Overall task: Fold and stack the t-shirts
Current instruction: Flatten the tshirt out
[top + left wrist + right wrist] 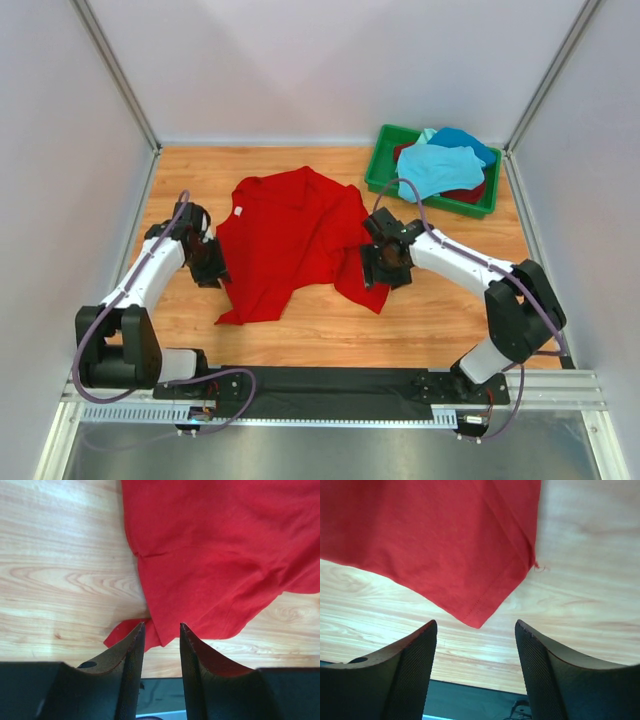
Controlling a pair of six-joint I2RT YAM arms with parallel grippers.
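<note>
Nearest the bases, the left gripper [162, 625] stood released, its jaws partly apart with nothing between them. The red shirt [215, 555] lay flat on the table [330, 330] just ahead of the tips, its edge crossing the gap, and a small flap poked out ahead of the left jaw. It was hard to tell whether that flap was a sleeve or a turned-under hem.

The right gripper [475, 623] was also released, jaws wider and empty. A stitched corner of the shirt pointed straight at the gap, just short of the tips, with bare wood before either jaw.

The step in hand looked like taking the shirt by both sides to spread it flat before folding. To do it well, each gripper would need to go down and forward until the hem sat well inside the jaws, not merely at the tips, before clenching. On the right the corner was well centred, so a straight advance should do. On the left the doubled cloth risked a two-layer pinch, so a bite further along the single edge seemed safer. Lifting both sides together and pulling evenly apart would keep the cloth from bunching.

Far beyond the right jaws, right beside the red shirt, the bin [378, 165] held a turquoise shirt [440, 168], a blue shirt [465, 140] and a dark red shirt [478, 191], heaped unfolded
</note>
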